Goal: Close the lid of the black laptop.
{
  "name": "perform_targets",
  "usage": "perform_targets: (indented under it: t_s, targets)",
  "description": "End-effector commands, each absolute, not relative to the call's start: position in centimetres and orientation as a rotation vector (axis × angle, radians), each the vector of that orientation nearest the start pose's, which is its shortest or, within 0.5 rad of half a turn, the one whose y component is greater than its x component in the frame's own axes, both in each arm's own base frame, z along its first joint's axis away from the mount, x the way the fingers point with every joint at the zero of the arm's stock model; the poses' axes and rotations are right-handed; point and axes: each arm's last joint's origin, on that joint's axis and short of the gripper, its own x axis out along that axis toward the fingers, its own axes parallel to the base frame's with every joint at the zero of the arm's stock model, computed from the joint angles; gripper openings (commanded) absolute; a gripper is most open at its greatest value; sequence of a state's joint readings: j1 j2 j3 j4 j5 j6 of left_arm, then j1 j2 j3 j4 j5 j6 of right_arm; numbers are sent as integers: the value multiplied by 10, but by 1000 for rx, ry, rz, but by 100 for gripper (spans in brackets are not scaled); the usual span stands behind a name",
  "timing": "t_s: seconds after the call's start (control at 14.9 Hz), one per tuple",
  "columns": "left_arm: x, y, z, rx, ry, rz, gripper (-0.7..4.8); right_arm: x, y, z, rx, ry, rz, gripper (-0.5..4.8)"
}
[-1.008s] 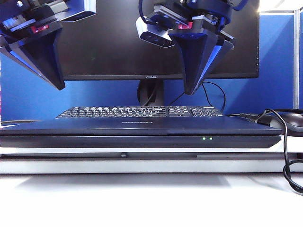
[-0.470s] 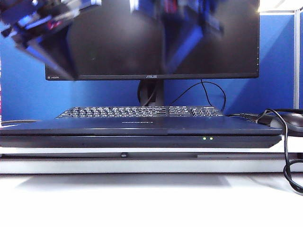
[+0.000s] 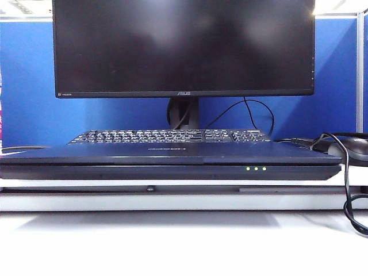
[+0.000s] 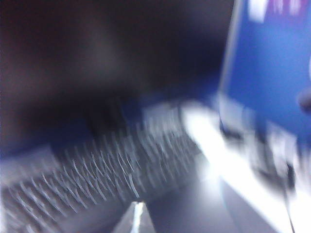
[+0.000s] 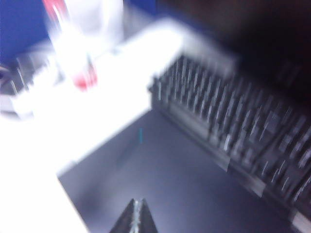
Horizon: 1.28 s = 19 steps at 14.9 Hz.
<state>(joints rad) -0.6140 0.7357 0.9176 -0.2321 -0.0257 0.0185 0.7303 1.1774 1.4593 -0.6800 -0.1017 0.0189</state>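
Note:
The black laptop (image 3: 172, 171) lies on the white shelf with its lid (image 3: 172, 152) flat down on the base; three green LEDs (image 3: 256, 168) glow on the front edge. Neither gripper shows in the exterior view. Both wrist views are motion-blurred. My left gripper (image 4: 137, 218) is shut and hangs above the matte lid (image 4: 194, 208), clear of it. My right gripper (image 5: 137, 213) is also shut, its tips together above the lid (image 5: 160, 174), touching nothing.
A black desktop keyboard (image 3: 169, 136) lies just behind the laptop, below the big ASUS monitor (image 3: 184, 46). A mouse (image 3: 351, 146) and its black cable (image 3: 347, 190) sit at the right. A blue partition closes the back.
Both arms have lifted up out of the exterior view. The laptop stays shut, and a third green LED has lit on its front edge.

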Motion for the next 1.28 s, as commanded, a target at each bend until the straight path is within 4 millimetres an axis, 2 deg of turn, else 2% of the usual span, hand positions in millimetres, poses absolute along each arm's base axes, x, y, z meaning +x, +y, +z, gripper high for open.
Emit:
perform_targets:
  t_s: [0.07, 0.27, 0.4, 0.54, 0.67, 0.87, 1.14, 1.28]
  targets:
    - [83, -54, 398, -18, -122, -482, -6, 137, 128, 460, -61, 258, 840, -5]
    - [50, -31, 393, -26, -126, -474, -6, 109, 104, 470, -83, 153, 876, -5]
    - [37, -21, 388, -56, -125, -475, -6, 100, 96, 468, -78, 118, 877, -5]
    - [26, -14, 386, -73, -164, -491, -6, 94, 91, 456, -59, 76, 897, -5]
    - [16, -7, 377, -112, -192, -511, -6, 88, 86, 434, -2, 33, 896, -5]
    - [14, -6, 356, -167, -185, -516, -6, 82, 80, 414, 26, -18, 896, -5]
    - [22, -13, 321, -207, -116, -537, -6, 78, 77, 391, 40, -62, 896, -5]
    - [27, -16, 303, -235, -123, -545, -6, 78, 77, 371, 43, -63, 896, -5]
